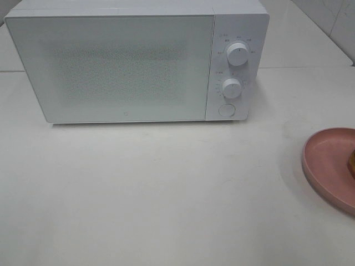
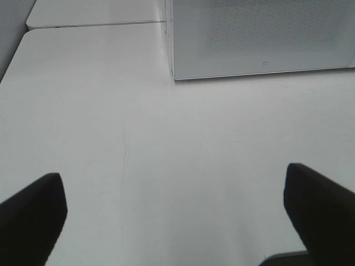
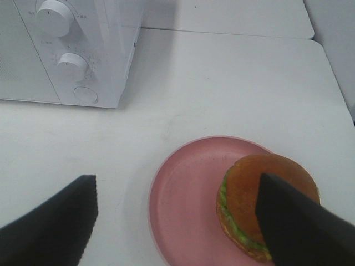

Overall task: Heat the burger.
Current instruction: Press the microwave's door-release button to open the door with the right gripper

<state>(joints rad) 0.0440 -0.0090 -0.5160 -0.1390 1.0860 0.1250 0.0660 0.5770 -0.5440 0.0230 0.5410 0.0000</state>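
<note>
The microwave (image 1: 111, 61) stands shut at 12 o'clock of the high view, with its control panel on the 3 o'clock side of the door: an upper knob (image 1: 237, 54), a lower knob (image 1: 232, 87) and a round button (image 1: 226, 110) beneath them. The burger (image 3: 244, 194) sits on the pink plate (image 3: 183, 188), off-centre toward one rim, and the plate lies at about 4 o'clock of the high view, half cut off by the frame edge and well apart from the oven. The right end effector (image 3: 176, 180) hangs above the plate with its jaws spread and nothing between them; one finger hides part of the bun. The left end effector (image 2: 173, 177) is fully open and empty over the bare surface (image 2: 166, 127), near the oven's front corner at 9 o'clock. Since the door is closed, the step in hand is probably either opening it or taking hold of the burger. To do it well, open the door first, likely by pressing the round button squarely, and keep the left arm out of the door's swing. Then centre the right jaws on the burger, straddle the bun at its widest part and close gently: the soft stacked layers may slide or squash.
</note>
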